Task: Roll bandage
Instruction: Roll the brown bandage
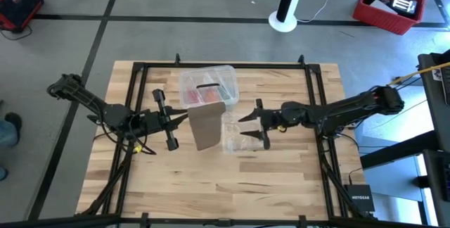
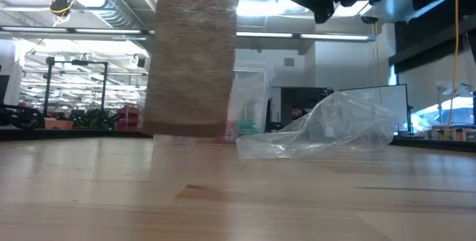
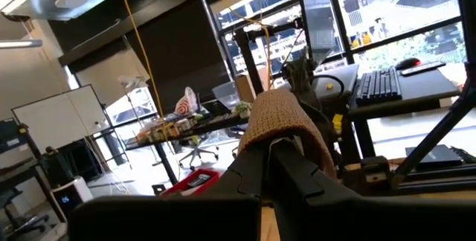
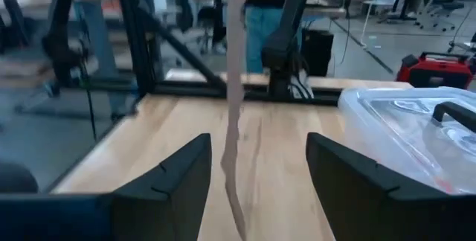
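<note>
The left gripper (image 1: 184, 117) is clamped on the top of the one bandage (image 1: 206, 126), which hangs from it as a flat tan strip. In the low view the bandage's (image 2: 192, 55) lower edge hangs close to the table (image 2: 238, 196); whether it touches cannot be told. In the left wrist view the fabric (image 3: 286, 122) drapes over that gripper's closed fingers (image 3: 279, 170).

Just beyond the bandage from the left gripper sits one clear plastic box (image 1: 207, 85) with a dark lid handle, holding red contents (image 1: 202, 95). Beside the strip, between the two grippers, lies one crinkled clear plastic bag (image 1: 232, 134); nothing shows inside it.

The right gripper (image 1: 259, 127) hovers past the bag, facing the strip with its fingers (image 4: 167, 178) spread apart and holding nothing; the bandage (image 4: 235, 100) hangs edge-on between them, farther off.
</note>
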{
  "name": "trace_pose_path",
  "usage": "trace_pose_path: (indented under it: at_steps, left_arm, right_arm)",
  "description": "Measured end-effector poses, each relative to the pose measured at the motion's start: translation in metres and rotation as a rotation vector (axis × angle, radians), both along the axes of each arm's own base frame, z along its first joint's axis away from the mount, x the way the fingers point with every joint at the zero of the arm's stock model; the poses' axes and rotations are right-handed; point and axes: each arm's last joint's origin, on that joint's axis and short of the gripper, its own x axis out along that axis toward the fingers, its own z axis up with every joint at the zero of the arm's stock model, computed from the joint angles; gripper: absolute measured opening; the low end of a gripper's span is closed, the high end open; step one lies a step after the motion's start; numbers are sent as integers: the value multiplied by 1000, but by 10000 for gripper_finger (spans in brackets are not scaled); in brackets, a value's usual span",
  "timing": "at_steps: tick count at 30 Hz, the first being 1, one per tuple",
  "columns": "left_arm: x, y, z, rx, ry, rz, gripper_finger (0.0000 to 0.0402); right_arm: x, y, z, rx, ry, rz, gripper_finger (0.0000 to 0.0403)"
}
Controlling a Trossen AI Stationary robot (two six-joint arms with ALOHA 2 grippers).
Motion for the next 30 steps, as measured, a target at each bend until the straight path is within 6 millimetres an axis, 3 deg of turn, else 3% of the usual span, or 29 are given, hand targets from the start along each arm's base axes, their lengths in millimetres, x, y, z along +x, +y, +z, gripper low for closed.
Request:
trace_pose_path:
  at_steps: [4, 18, 30]
  left_arm:
    - [0, 0, 0, -2, -4, 0, 0]
    - [0, 0, 0, 10, 1, 2, 0]
    - [0, 0, 0, 7, 0, 2, 0]
  right_arm:
    - [2, 0, -7, 18, 27, 0, 223]
    - [6, 1, -5, 41, 15, -106, 223]
    - [28, 20, -32, 88, 74, -75, 223]
